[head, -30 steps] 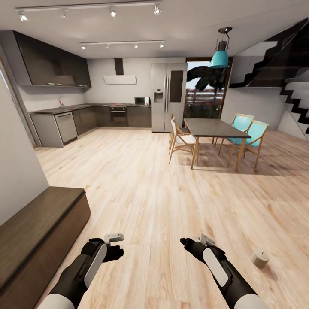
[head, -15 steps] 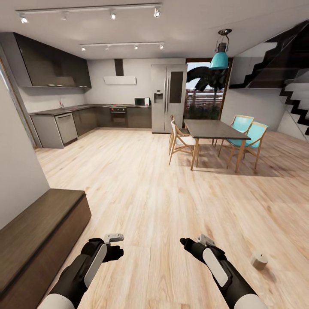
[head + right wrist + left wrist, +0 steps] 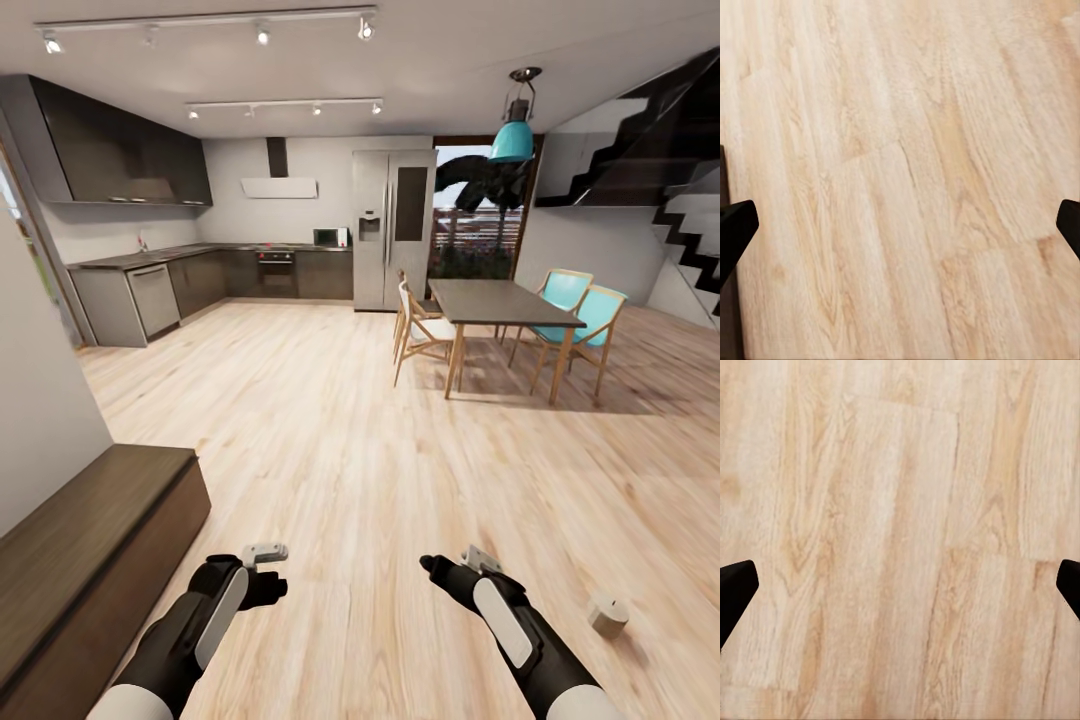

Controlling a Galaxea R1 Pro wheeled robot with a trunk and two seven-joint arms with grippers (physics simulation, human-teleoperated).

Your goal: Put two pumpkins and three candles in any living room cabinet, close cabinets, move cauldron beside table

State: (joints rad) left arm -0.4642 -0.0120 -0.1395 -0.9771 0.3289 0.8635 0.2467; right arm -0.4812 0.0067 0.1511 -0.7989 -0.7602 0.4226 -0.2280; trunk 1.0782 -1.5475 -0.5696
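Candle (image 3: 607, 613) looks like the nearest job: a stubby pale cylinder on the wood floor (image 3: 380, 470), just off the right gripper (image 3: 455, 568). That gripper's jaws are spread wide with nothing between them, same for the left gripper (image 3: 268, 568). I'd guess it's light, stiff and a bit waxy-slick, so pinch it across the round sides. Dark cabinet (image 3: 90, 540) sits by the left arm.

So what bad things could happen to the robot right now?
1. The candle lies on the floor close beside the right arm; if the robot rolls or turns that way it might bump it and send it rolling off.
2. The cabinet sits close on the left, so a turn could scrape the left gripper against it.
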